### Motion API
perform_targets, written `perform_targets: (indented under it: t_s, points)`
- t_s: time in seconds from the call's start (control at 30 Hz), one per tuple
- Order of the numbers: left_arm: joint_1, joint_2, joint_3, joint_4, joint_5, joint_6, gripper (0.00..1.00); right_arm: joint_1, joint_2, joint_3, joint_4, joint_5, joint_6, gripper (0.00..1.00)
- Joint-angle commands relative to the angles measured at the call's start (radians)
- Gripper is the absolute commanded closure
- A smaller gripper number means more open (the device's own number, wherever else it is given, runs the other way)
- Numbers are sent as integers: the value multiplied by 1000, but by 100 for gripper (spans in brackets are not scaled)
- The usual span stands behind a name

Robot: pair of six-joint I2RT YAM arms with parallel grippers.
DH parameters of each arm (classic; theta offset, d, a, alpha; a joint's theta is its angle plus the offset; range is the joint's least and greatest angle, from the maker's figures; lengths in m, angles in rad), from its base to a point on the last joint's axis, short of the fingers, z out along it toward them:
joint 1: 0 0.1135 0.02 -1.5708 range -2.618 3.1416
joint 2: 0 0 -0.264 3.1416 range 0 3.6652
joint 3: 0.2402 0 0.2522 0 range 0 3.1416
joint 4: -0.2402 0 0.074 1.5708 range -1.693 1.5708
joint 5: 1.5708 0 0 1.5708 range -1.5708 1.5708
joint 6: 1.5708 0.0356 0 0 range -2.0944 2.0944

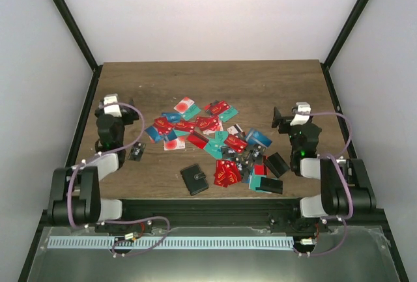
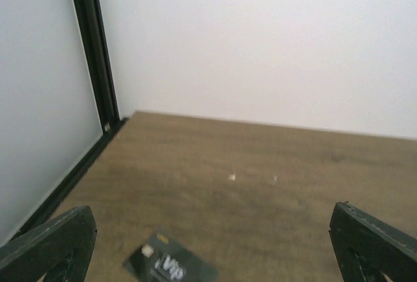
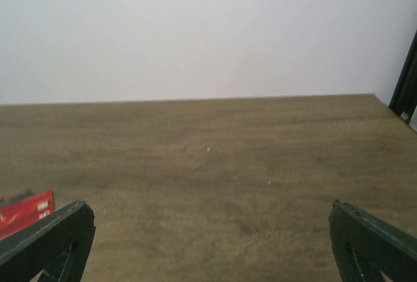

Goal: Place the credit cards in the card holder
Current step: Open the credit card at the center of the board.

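Several credit cards [image 1: 207, 131], mostly red, teal and blue, lie scattered and overlapping across the middle of the wooden table. One black card [image 1: 137, 152] lies apart by the left arm; the left wrist view shows another black card [image 2: 169, 266] on the table below the fingers. The card holder [image 1: 194, 179], a small black wallet with a tab, lies closed near the front edge. My left gripper [image 1: 117, 112] [image 2: 208, 246] stands open and empty at the left. My right gripper [image 1: 293, 119] [image 3: 208, 246] is open and empty at the right, a red card [image 3: 26, 209] by its left finger.
Two plain black flat cases [image 1: 277, 163] [image 1: 267, 185] lie at the front right beside the cards. Black frame posts [image 1: 71, 28] and white walls close in the table [image 1: 215, 80] at the back and sides. Bare wood lies behind the cards.
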Motion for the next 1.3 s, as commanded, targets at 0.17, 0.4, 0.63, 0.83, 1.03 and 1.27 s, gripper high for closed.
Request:
perform_targets:
  t_s: [0.17, 0.4, 0.63, 0.83, 1.03, 1.27]
  points:
    - [-4, -221, 239, -668, 7, -84, 0, 0, -202, 215, -422, 81, 91, 0]
    - [-2, -276, 429, -1059, 84, -154, 0, 0, -287, 409, -758, 17, 143, 0]
    - [0, -266, 517, -1362, 165, -342, 0, 0, -413, 463, -1004, 32, 517, 0]
    - [-2, -303, 473, -1506, 339, -368, 0, 0, -519, 422, -1104, -108, 526, 0]
    - [-45, -429, 419, -1649, 402, -417, 6, 43, -540, 350, -1122, -335, 647, 0]
    - [-144, -555, 336, -1712, 450, -541, 15, 318, -444, 400, -1257, -316, 607, 0]
